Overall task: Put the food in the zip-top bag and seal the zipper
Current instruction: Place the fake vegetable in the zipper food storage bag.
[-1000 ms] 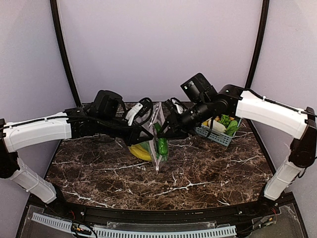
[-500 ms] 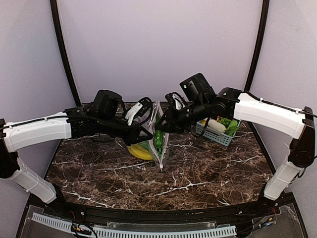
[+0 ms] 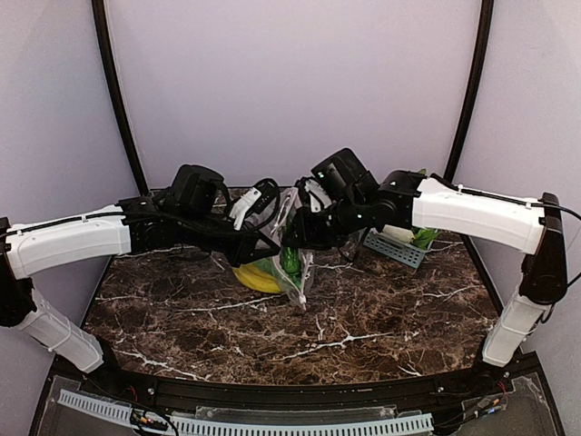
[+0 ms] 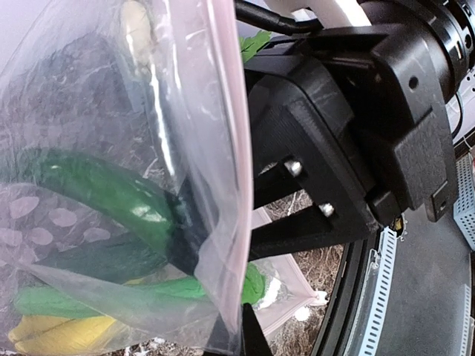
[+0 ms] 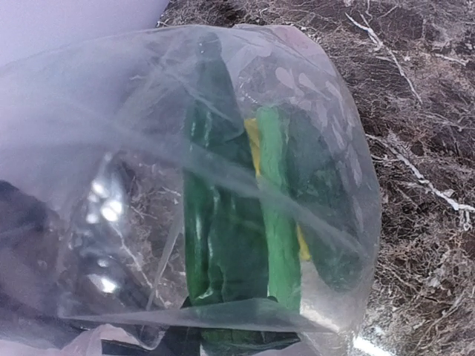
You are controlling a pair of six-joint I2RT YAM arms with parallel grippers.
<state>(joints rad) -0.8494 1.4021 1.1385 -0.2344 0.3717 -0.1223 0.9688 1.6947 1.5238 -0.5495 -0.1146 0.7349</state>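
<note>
Roughly midway, I judge. On the marble table (image 3: 381, 318) the clear bag (image 3: 302, 283) hangs upright in the middle, its bottom resting on the stone and its mouth up between the two arms. At the far right the slatted basket (image 3: 392, 248) holds leafy greens (image 3: 421, 235) that have yet to go across. A yellow banana bunch (image 3: 255, 278) lies at the bottom of the bag, on its left side. A dark green cucumber (image 4: 104, 196) is mostly inside, and the right gripper (image 3: 295, 239) reaches through the mouth, apparently clamped on its end. The left gripper (image 3: 266, 243) is pinched together on the bag's edge, holding it up. The pink zipper (image 4: 231, 111) stands unsealed; closing it comes last.
</note>
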